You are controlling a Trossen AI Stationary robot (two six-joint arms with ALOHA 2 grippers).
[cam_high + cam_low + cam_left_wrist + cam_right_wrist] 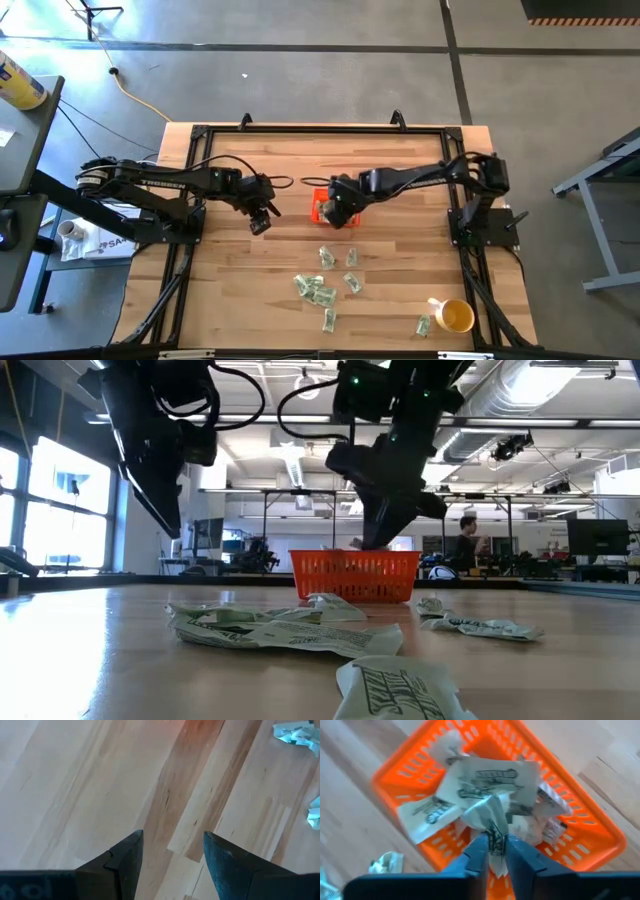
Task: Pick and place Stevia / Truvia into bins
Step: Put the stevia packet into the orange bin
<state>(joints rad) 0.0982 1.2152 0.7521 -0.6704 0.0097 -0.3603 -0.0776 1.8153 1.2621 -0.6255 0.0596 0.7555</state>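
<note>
Right wrist view: the right gripper [494, 851] hangs directly above the small square orange plastic bin [395, 770], its two dark fingers nearly closed and pinching a crumpled green-and-white paper sweetener packet [492, 822]. Below the held packet, several more flat white packets with green print [490, 780] lie piled inside the bin. In the high view, the bin [315, 211] sits near the middle of the light wooden slatted table [230, 300], largely covered by the right gripper [335, 210]. Loose green-and-white packets [318, 290] lie scattered on the table on the near side of the bin, and one lies just beside a yellow mug [455, 317]. The left gripper [262, 218] hovers over bare wood, well apart from the bin, fingers spread wide with nothing between them.
</note>
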